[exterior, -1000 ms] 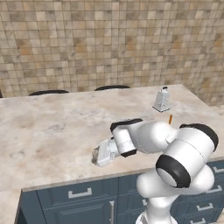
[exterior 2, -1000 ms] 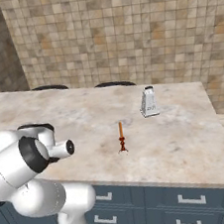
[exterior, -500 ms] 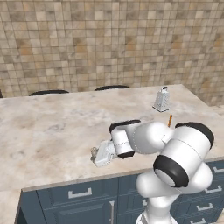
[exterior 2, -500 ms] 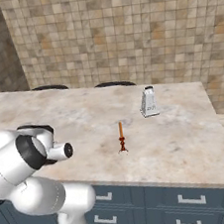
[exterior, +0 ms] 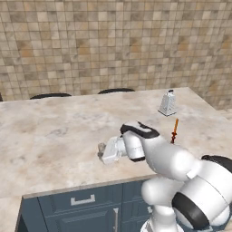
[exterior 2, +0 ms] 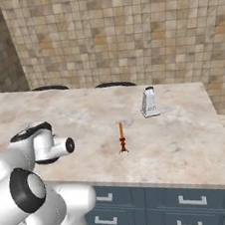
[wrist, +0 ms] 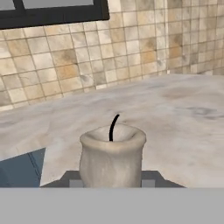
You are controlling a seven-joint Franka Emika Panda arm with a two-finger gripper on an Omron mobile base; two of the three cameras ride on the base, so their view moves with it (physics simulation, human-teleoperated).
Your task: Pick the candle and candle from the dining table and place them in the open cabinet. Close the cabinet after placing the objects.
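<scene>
The stubby grey-beige candle (wrist: 112,155) with its curled black wick stands upright between my gripper's (wrist: 112,181) two fingertips, which press on its sides. In the left base view this candle (exterior: 102,148) and the gripper (exterior: 106,153) sit low over the near part of the dining table (exterior: 54,136). The slender dark red candle (exterior: 174,130) stands upright on the table to the right of my arm, and the right base view has it (exterior 2: 122,138) mid-table. The open cabinet is out of view.
A grey metal grater (exterior: 167,103) stands at the table's far right, behind the red candle. Two dark chair backs (exterior: 50,95) rise behind the far edge, before a tiled wall. Dark blue drawers (exterior 2: 197,204) run under the near edge.
The jaws have shut on the stubby candle. Since then the hand has risen slightly, and the elbow has swung down and to the right. The red candle and grater have not moved.
</scene>
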